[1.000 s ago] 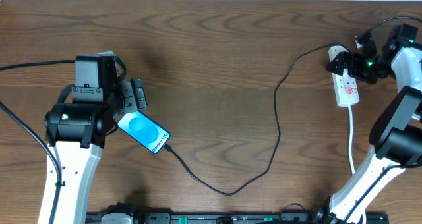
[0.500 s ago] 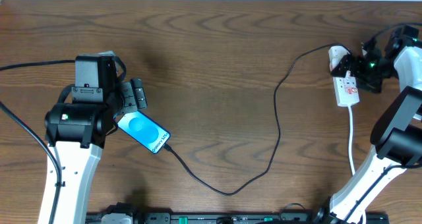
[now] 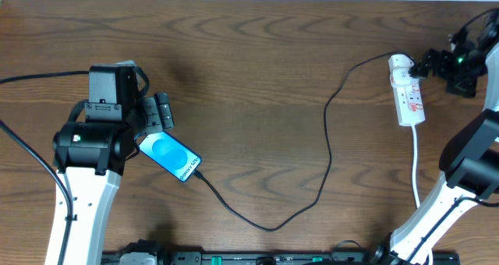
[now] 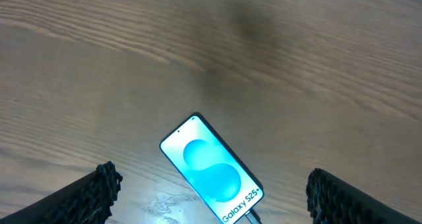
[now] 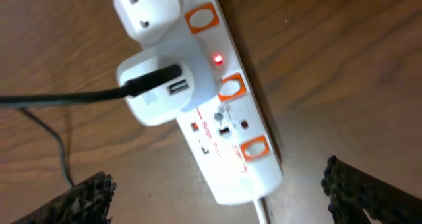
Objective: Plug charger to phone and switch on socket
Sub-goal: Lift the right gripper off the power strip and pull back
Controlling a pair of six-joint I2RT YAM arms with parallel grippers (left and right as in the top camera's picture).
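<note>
- Landmark: the phone (image 3: 170, 157) lies flat and screen-up on the table (image 3: 257, 54), with the screen lit blue.
- Hidden: in the overhead view the left arm (image 3: 86, 144) covers the phone's far left corner. In the left wrist view the lower frame edge cuts off the phone's near end.
- Hard to make out: the charger (image 3: 327, 140) meets the phone's near right end, but the plug tip is too small to confirm seating.
- Charger run: from the phone it loops toward the near table edge, then climbs far right to the socket (image 3: 408, 101).
- Socket: it lies well apart from the phone, far to its right. A white adapter (image 5: 161, 85) holds the charger's other end, and a red lamp (image 5: 217, 58) beside it is lit. The printed text is blurred.
- Cut off: the right arm (image 3: 475, 148) leaves the frame's right edge.
- Left gripper (image 3: 156, 113): jaws spread wide, holding nothing, just beyond the phone's far end.
- Right gripper (image 3: 430, 65): jaws fully spread, empty, far right of the phone, just beside the socket's adapter end. Contact cannot be determined.
- Open room: bare wood extends from the phone's right side to the charger's vertical run, and beyond the phone to the far table edge.
</note>
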